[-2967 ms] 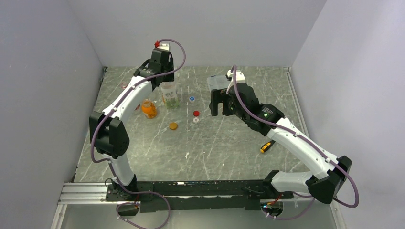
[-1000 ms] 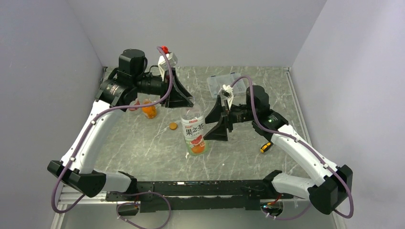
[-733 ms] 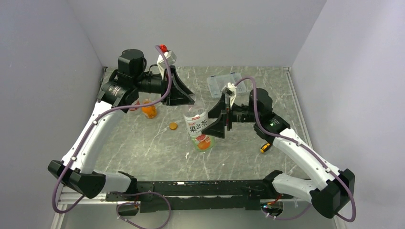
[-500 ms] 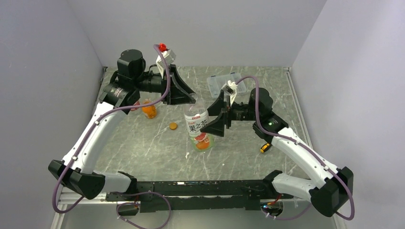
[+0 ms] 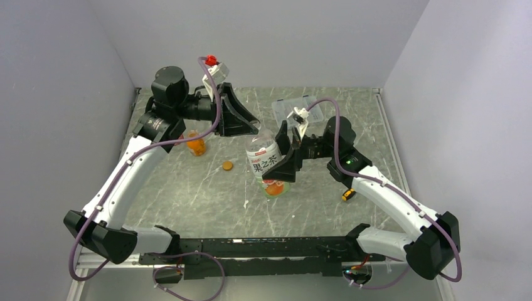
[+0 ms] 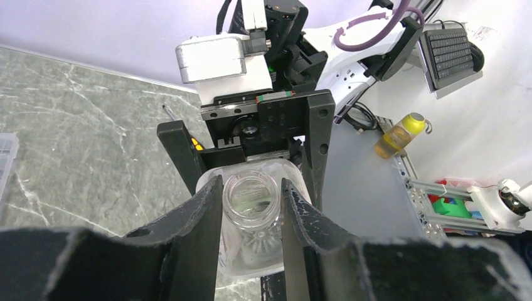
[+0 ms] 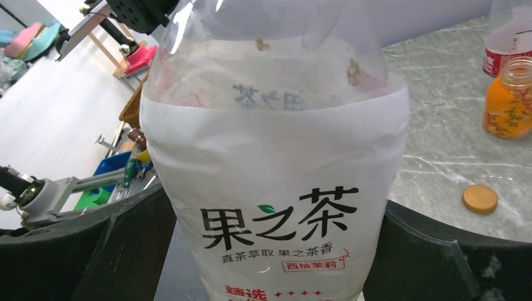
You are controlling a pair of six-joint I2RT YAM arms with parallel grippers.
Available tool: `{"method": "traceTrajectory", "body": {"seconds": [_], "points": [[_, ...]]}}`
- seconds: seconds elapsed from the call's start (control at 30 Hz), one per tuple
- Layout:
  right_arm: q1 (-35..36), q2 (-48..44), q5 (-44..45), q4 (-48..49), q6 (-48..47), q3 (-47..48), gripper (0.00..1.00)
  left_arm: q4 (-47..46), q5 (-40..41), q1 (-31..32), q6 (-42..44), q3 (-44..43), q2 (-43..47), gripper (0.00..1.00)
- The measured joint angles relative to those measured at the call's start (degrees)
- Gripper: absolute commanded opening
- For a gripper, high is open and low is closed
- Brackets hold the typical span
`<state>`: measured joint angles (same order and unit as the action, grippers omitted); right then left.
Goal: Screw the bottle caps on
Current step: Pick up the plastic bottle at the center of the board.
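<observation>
the white-labelled bottle (image 5: 265,162) is hanging above the table, just right of the orange cap (image 5: 227,165), its long axis leaning, with the open neck uppermost. the left arm is arching high above the cap, the left gripper (image 6: 251,191) pointing sideways and clamping the neck. the right gripper (image 5: 280,157) is reaching in from the bottle's far side, jaws spread wide around the labelled body.

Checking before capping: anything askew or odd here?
The white-labelled bottle is held tilted and uncapped, pinched at the neck by the left fingers. A screwdriver lies on the table, right side, unrelated to capping.
</observation>
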<state>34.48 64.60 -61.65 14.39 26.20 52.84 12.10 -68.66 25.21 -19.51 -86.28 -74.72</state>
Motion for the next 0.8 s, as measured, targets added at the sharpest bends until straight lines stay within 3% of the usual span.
{"method": "traceTrajectory", "body": {"seconds": [0.27,0.47,0.53,0.6,0.67,0.8], "points": [[0.2,-0.3,-0.2,1.9,2.1,-0.9,0.96,-2.6,0.6,0.1,-1.5,0.7,0.3,0.0],[0.3,-0.5,1.8,1.0,2.5,-0.9,0.66,-6.5,1.6,0.1,-3.3,3.6,2.2,0.03],[0.5,-0.9,2.9,-0.1,1.7,-0.8,0.56,-6.0,2.4,0.2,-2.7,3.5,2.2,0.25],[0.5,-1.6,4.8,-2.6,0.8,-0.7,0.51,-4.1,4.0,0.2,-2.1,3.3,2.2,0.61],[0.5,-2.1,6.8,-4.8,0.0,-0.7,0.49,-2.2,6.7,0.3,-0.9,3.0,2.2,0.84],[0.5,-3.4,11.5,-9.6,-1.6,-0.7,0.49,3.2,15.5,0.3,1.0,1.5,2.2,0.99]]}}
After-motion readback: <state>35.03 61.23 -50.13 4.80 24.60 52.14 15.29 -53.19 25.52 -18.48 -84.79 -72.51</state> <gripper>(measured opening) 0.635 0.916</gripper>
